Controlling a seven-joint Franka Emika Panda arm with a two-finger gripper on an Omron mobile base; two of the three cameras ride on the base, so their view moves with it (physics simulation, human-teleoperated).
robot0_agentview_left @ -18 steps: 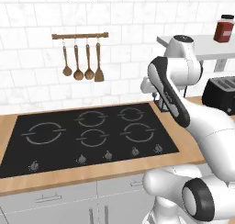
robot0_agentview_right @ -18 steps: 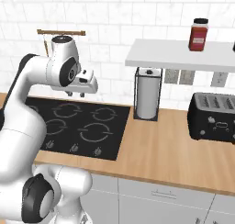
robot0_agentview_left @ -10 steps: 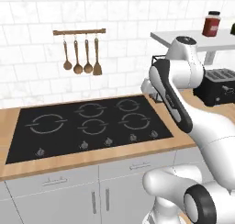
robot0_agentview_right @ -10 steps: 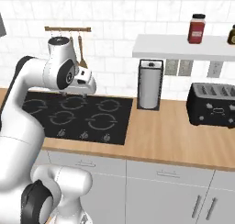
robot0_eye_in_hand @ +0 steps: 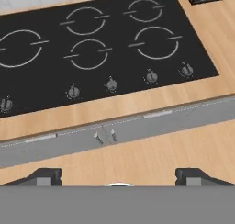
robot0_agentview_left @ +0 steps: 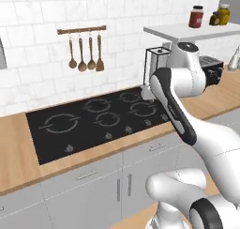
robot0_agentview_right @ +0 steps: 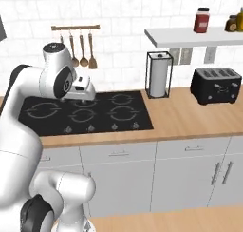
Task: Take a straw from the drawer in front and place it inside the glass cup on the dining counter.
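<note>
My gripper (robot0_eye_in_hand: pixel 119 176) is open, with its two dark fingertips (robot0_eye_in_hand: pixel 46 175) far apart and nothing between them. It hangs in front of the black cooktop (robot0_eye_in_hand: pixel 92 48), near the front edge of the wood counter; the hand (robot0_agentview_right: pixel 81 89) is level. Under the counter runs a row of shallow pale grey drawer fronts (robot0_eye_in_hand: pixel 158 115) with slim silver bar handles (robot0_agentview_right: pixel 118 153), all closed; one of them is the drawer (robot0_agentview_left: pixel 86 175). The straw, the glass cup and the dining counter are out of view.
A paper towel holder (robot0_agentview_right: pixel 159 74) and a black toaster (robot0_agentview_right: pixel 216 85) stand on the counter to the right of the cooktop. Wooden utensils (robot0_agentview_left: pixel 84 54) hang on the tiled wall. A wall shelf (robot0_agentview_right: pixel 194 35) carries jars. Tall grey cabinet doors (robot0_agentview_right: pixel 190 178) stand below the drawers.
The whole picture has shifted: the camera has drawn back from the counter, and the drawer fronts and cabinet doors below it now show. The hand is in front of the counter.
</note>
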